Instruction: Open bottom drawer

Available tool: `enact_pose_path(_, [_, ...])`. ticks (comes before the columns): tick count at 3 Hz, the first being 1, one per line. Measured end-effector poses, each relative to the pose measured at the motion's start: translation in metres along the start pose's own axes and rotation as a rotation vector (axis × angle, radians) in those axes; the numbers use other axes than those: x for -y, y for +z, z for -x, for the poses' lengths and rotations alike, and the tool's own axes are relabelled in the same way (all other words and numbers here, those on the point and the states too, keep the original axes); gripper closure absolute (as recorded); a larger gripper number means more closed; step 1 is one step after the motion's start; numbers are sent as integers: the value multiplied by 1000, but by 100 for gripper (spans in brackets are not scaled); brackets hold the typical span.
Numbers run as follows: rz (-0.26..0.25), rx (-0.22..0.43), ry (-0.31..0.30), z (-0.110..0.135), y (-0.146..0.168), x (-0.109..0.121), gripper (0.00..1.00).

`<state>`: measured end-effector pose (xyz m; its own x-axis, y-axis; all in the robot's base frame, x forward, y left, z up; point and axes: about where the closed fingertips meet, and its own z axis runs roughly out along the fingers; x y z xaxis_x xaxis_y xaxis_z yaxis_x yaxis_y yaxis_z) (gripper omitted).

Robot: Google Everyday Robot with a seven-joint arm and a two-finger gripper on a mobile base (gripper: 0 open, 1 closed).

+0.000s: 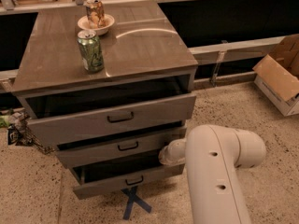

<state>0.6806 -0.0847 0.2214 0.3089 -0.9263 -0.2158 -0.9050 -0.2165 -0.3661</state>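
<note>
The bottom drawer [107,185] is the lowest and narrowest of three grey-brown fronts, with a small black bail handle [134,180]. It stands pulled out a little, with a dark gap above its front. My white arm [215,171] comes in from the lower right. Its wrist end [170,153] sits against the right end of the drawers, between the middle drawer [121,147] and the bottom one. The gripper lies at that wrist end and is visible at the cabinet's right edge.
The top drawer [117,118] also stands partly open. A green can [91,50] and a bowl [96,22] holding another can stand on the cabinet top. Blue tape cross [134,203] marks the floor in front. A cardboard box [280,76] lies at the right.
</note>
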Motion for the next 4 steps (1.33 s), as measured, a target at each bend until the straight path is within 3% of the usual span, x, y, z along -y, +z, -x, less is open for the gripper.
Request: enact_pose_path(4, [-9,16,-14,-9,28,2,100])
